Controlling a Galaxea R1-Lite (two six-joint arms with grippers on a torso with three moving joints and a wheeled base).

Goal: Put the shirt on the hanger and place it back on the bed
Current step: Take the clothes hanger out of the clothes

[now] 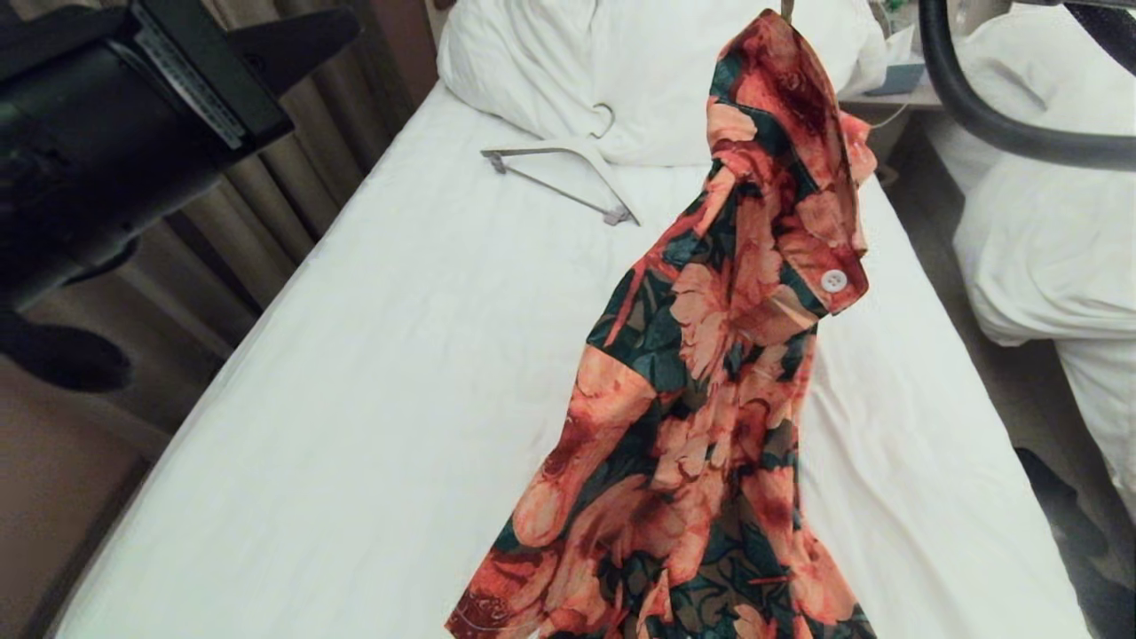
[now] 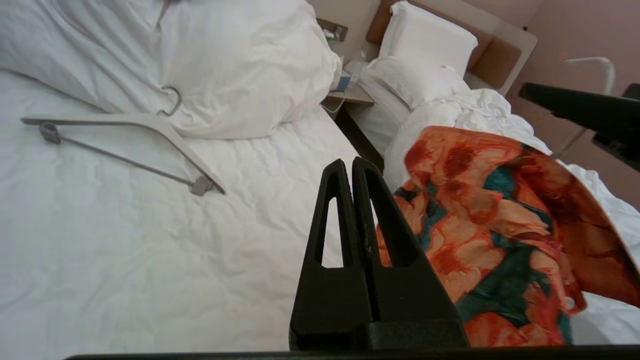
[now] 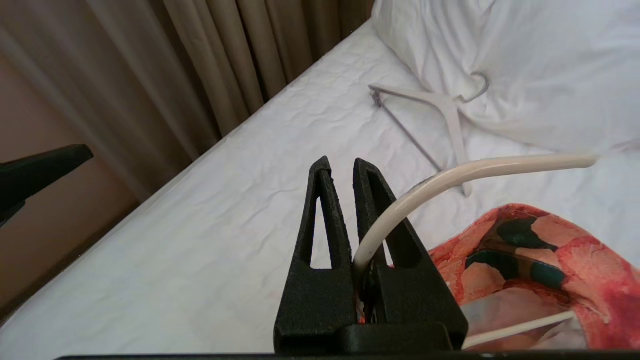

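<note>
Gripping the cream hanger (image 3: 425, 187) by its hook, the right gripper (image 3: 345, 172) is clamped tight, and the shirt (image 1: 710, 355) dangles from it above the bed (image 1: 373, 373). Left gripper (image 2: 350, 172), fingers pressed together and empty, hangs beside the shirt.

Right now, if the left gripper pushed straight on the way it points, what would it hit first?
Probably the bed: the left gripper, shut and empty, aims over bare sheet toward the pillow. The shirt hangs just beside that line and the other hanger lies off to the far side. Depth is unclear.
</note>
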